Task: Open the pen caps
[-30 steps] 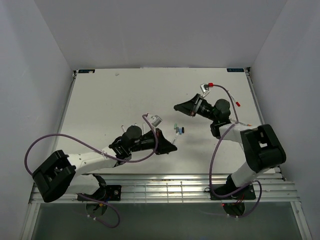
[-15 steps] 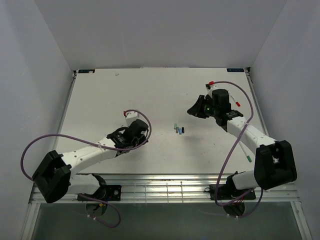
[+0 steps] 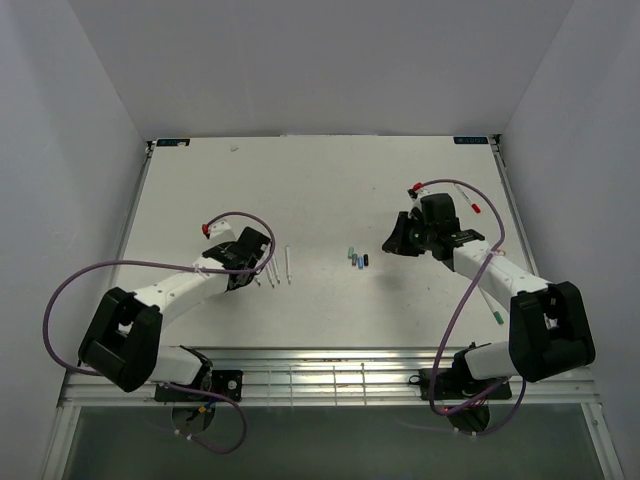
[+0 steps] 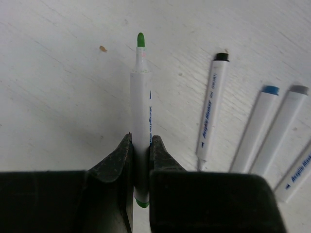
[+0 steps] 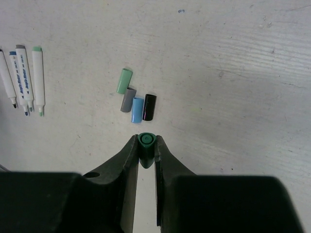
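My left gripper [image 4: 141, 144] is shut on a white pen [image 4: 141, 104] with a bare green tip, held low over the table. It sits left of centre in the top view [image 3: 250, 270], beside a row of uncapped pens [image 4: 212, 109]. My right gripper [image 5: 146, 148] is shut on a dark green cap [image 5: 146, 142], just short of the loose caps. These are light green [image 5: 124, 80], grey [image 5: 128, 100], blue [image 5: 138, 110] and black [image 5: 149, 107], lying together on the table. In the top view the right gripper [image 3: 393, 242] is right of the caps [image 3: 358, 260].
The uncapped pens [image 3: 280, 266] lie side by side left of the caps. They also show at the left edge of the right wrist view [image 5: 38, 80]. Another white pen with a green end [image 3: 490, 305] lies by the right arm. Purple cables loop off both arms.
My left arm has swung left with the green-tipped pen, over to the row of pens. My right arm has come down and nearer the loose caps, holding the dark green cap.
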{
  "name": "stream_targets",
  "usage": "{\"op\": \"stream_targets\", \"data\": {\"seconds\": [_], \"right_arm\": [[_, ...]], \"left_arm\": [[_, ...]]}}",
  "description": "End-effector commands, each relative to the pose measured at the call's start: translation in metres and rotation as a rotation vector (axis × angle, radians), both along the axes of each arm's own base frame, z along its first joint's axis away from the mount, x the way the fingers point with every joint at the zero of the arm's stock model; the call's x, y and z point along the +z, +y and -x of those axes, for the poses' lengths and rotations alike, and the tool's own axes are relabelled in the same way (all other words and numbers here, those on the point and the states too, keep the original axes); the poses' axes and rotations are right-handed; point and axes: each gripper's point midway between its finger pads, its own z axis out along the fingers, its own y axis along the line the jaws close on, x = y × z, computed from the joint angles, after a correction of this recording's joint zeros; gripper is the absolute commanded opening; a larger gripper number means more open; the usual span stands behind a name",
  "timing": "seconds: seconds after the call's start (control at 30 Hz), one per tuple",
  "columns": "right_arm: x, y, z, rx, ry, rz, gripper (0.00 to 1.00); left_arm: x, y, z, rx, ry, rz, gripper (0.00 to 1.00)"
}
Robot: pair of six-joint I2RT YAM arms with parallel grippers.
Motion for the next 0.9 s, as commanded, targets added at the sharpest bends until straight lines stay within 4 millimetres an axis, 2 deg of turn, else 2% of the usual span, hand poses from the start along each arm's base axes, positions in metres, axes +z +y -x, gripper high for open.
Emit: {"op": "stream_targets", "data": {"seconds": [0.0, 0.3, 0.47, 0.87], "right_arm": [[-0.007, 0.000, 0.000, 0.020, 0.011, 0.013, 0.08], [-0.024, 0.005, -0.001, 0.038, 0.060, 0.007, 0.08], [-0.031, 0.010, -0.002, 0.047, 0.075, -0.015, 0.11], [-0.056, 0.016, -0.010, 0.046, 0.128, -0.020, 0.17]], "left_arm": [[-0.004, 0.016, -0.008, 0.060, -0.004, -0.043, 0.00], [-0.020, 0.002, -0.026, -0.024, -0.029, 0.011, 0.00], [-0.024, -0.003, -0.030, -0.050, -0.039, 0.039, 0.17], [-0.045, -0.015, -0.027, -0.092, -0.006, 0.113, 0.32]]}}
